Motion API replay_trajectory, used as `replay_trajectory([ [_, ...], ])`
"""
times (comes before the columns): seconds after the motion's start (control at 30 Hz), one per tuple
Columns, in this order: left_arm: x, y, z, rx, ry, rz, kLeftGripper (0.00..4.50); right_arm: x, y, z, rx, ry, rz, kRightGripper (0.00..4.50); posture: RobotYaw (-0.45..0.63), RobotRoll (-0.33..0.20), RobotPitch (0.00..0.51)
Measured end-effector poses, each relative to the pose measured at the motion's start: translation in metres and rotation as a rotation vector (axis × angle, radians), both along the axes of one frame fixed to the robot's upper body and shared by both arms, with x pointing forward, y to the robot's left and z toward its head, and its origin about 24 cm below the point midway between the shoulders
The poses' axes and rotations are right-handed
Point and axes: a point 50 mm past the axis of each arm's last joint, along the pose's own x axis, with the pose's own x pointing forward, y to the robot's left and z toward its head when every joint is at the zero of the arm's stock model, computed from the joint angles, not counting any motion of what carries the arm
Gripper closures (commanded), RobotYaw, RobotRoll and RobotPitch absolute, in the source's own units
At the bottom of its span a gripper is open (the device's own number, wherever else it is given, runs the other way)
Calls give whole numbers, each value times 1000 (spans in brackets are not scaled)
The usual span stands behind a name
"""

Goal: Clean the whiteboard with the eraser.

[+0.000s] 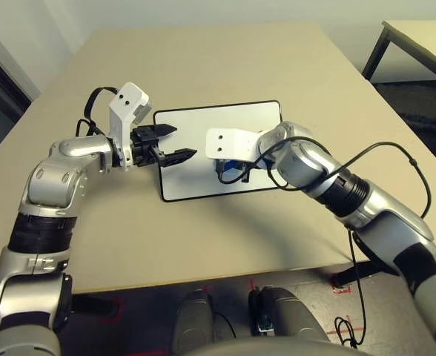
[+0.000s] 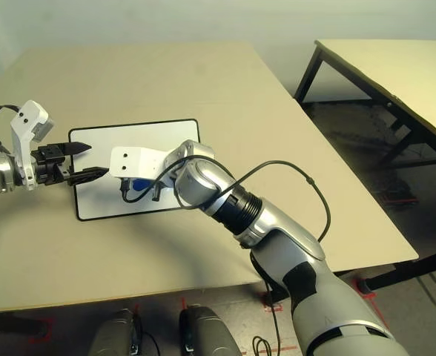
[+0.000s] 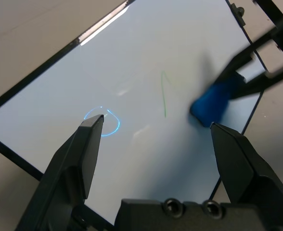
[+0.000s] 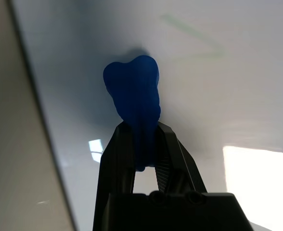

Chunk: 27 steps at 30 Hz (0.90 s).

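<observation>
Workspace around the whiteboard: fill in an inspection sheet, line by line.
Surface: beige table, whiteboard lying flat on it
Job's things: blue eraser over the whiteboard; green stroke and blue curved line on the board
Clutter: nothing seen
Grippers: right claw shut on the eraser; left claw open, holding nothing
Cables: black cable looping off the right arm
Surroundings: second table to the right
</observation>
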Motion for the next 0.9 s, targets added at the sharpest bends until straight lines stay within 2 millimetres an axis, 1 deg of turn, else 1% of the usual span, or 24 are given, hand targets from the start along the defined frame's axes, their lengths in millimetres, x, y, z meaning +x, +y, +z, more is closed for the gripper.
replay_trajectory([
  [0.1,0,0,0,-1,-1,1,0,15,1,18,40,-66,-41,3937,37,0,91],
  [0.13,0,0,0,-1,-1,1,0,18,1,21,48,-78,-47,3937,38,0,92],
  [0.23,-1,1,-1,-2,2,4,0,22,2,20,62,-82,-36,3937,40,0,94],
  [0.33,-2,1,-1,-1,-2,6,0,15,-2,11,65,-79,-7,3937,38,0,95],
  [0.4,-3,1,-1,-1,-4,8,0,1,-6,-5,44,-38,37,3937,35,0,96],
  [0.53,-3,1,-1,-2,-4,9,0,-19,-6,-27,4,36,94,3937,33,0,96],
  [0.63,-3,1,-1,-3,-4,9,0,-19,-6,-29,-7,47,92,3937,28,0,95],
  [0.7,-3,1,0,-4,-5,9,0,-14,-2,-25,-8,40,91,3937,28,0,95],
  [0.73,-3,1,-1,-4,-5,9,0,-9,2,-20,-2,30,86,3937,25,0,94],
  [0.83,-3,-1,-1,-9,-5,5,0,7,7,2,21,-47,48,3937,25,0,94],
  [0.9,-3,-1,-1,-10,-5,5,0,14,8,12,39,-83,30,3938,26,0,94],
])
